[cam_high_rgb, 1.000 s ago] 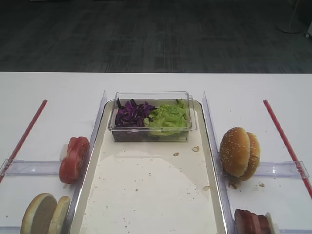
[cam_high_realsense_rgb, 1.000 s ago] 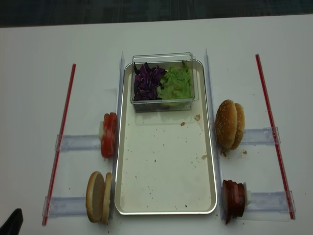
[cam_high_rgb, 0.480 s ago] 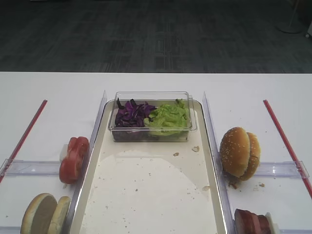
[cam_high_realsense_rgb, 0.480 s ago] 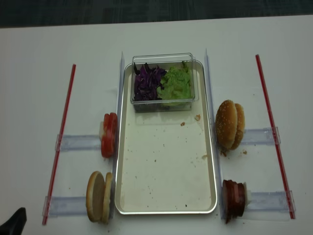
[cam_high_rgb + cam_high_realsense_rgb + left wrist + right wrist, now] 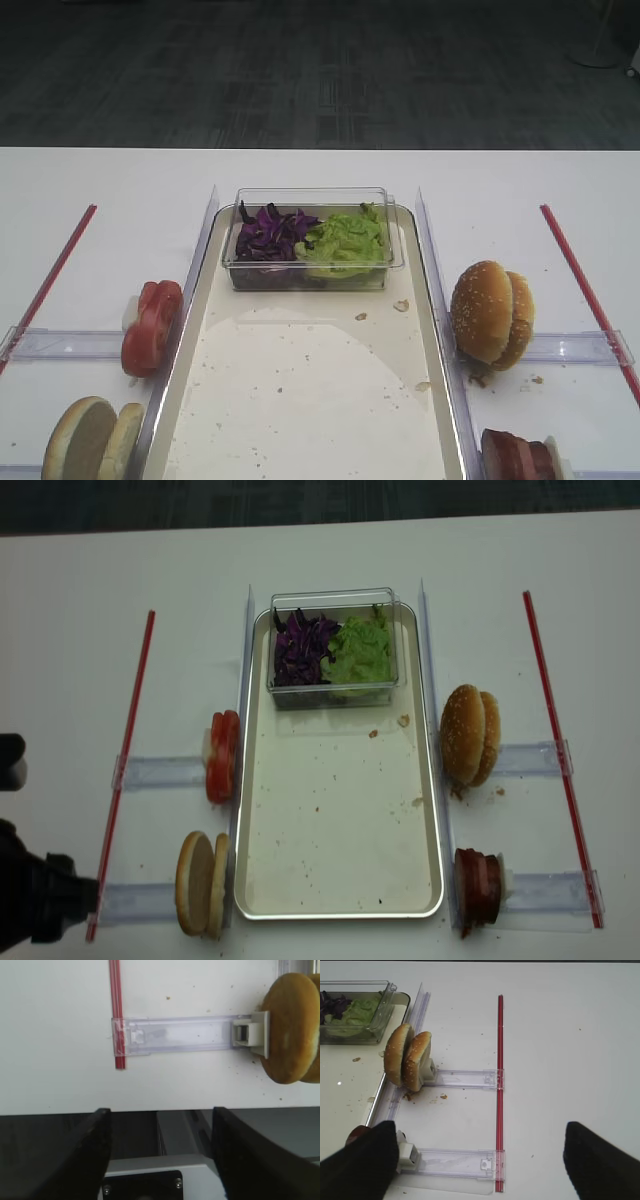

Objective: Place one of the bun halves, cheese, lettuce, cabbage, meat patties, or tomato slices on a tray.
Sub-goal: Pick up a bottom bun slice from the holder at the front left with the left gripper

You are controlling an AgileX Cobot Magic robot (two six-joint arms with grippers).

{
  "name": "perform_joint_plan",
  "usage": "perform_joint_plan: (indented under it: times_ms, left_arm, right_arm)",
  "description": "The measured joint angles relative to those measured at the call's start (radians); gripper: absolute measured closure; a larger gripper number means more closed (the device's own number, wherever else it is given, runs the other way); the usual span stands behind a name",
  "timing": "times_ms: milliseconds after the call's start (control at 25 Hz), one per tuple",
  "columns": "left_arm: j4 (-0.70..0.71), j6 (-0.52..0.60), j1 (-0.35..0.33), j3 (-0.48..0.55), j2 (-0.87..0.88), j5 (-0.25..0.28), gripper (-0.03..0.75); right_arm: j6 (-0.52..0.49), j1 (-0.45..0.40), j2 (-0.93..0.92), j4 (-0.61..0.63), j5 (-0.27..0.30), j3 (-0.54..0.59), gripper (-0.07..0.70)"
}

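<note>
**Left arm in at the near-left corner, nothing picked up yet**

Looms far larger now in the overhead view: left arm (image 5: pixel 35 905), a dark bulk at the near-left edge of the surface, where a moment back only a sliver showed in that corner. Otherwise matches the earlier frames, with no food shifted.

Left jaws: spread, nothing between them, hanging over the near edge of the surface short of the bun halves (image 5: pixel 290 1027). Right jaws: spread wide too, empty, above the right side of the surface.

Bun halves (image 5: pixel 202 883): standing on edge, side by side, against the end of a clear rail (image 5: pixel 180 1035), just outside the near-left corner of the tray (image 5: pixel 340 914). Tomato slices (image 5: pixel 223 756) further along the tray's left edge; meat patties (image 5: pixel 478 888) off its near-right corner; lettuce (image 5: pixel 360 650) and cabbage (image 5: pixel 303 650) in a clear tub (image 5: pixel 335 690) at the tray's far end.

Likely trouble, judging from this:
- Could pinch both halves at once, since they lean together.
- Could topple a half off the rail if nudged side-on.
- Could catch the rail or the red strip (image 5: pixel 125 770) on the way in, dragging the holder.
</note>
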Motion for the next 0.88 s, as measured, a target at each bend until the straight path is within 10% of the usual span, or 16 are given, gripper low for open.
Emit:
perform_joint_plan:
  times_ms: [880]
  left_arm:
    - [-0.004,-0.017,-0.006,-0.059,0.159,-0.011,0.314]
  right_arm:
    - [0.000,0.000,0.000,0.000,0.000,0.000,-0.046]
